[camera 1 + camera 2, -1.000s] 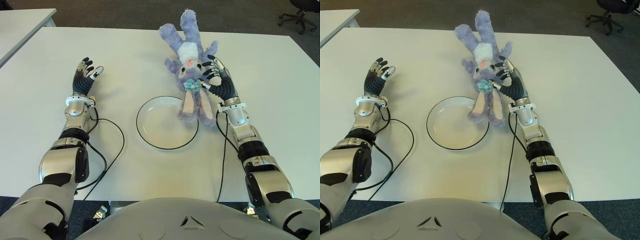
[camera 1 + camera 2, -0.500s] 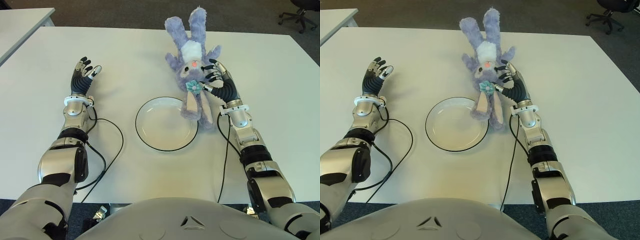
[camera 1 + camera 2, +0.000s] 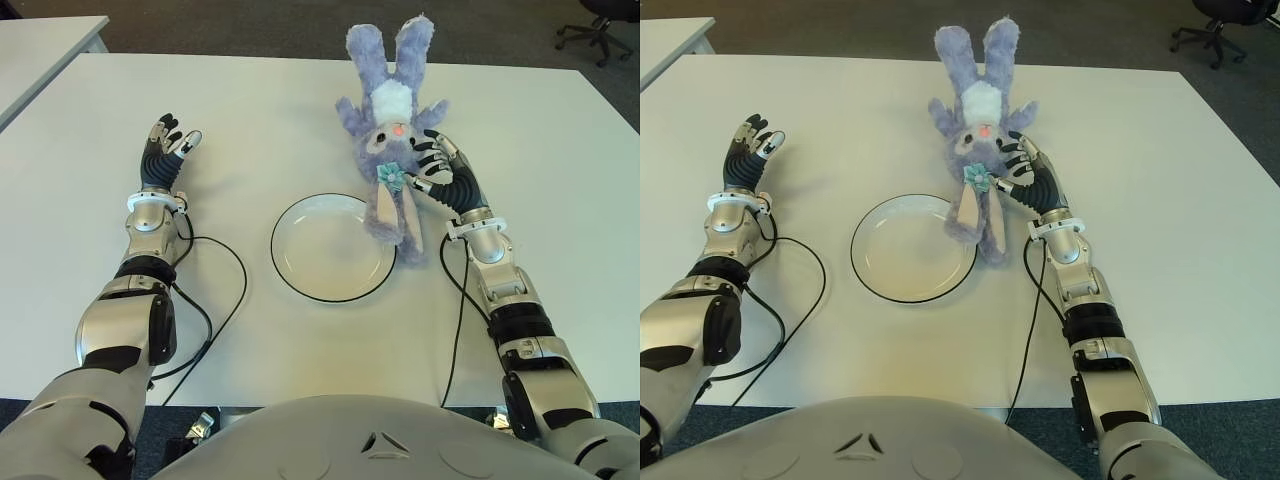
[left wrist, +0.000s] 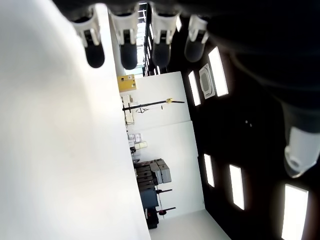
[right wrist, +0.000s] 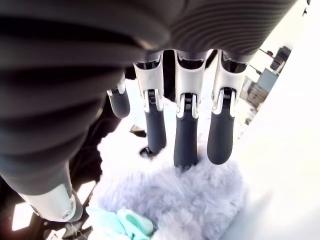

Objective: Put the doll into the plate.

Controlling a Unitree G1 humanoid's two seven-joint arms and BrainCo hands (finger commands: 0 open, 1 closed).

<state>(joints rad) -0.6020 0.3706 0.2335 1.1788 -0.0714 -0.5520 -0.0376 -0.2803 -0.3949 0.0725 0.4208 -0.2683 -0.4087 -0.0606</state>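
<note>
- Doll (image 3: 392,150): a purple plush rabbit in the upper centre of the left eye view, legs toward the top of the frame, ears trailing down to the right rim of the plate (image 3: 333,246). Its ears overlap or touch the rim; the body lies outside the plate.
- Right hand (image 3: 437,170): right of centre, against the doll's head and neck. The right wrist view shows the fingers (image 5: 185,142) curled into the fur beside the teal bow (image 5: 122,223), so it is grasping the doll.
- Left hand (image 3: 167,150): upper left of the frame, over the table (image 3: 250,110), fingers relaxed and holding nothing; idle.
- Step in hand: judged as the carry phase, the doll gripped but not yet placed.
- Next move: likely calls for drawing the doll down and leftward until its body sits over the plate's centre, then lowering and releasing.
- Change from the earlier frames: the doll and right hand have shifted rightward, the ears now tilting right; the ears cover less of the plate.
</note>
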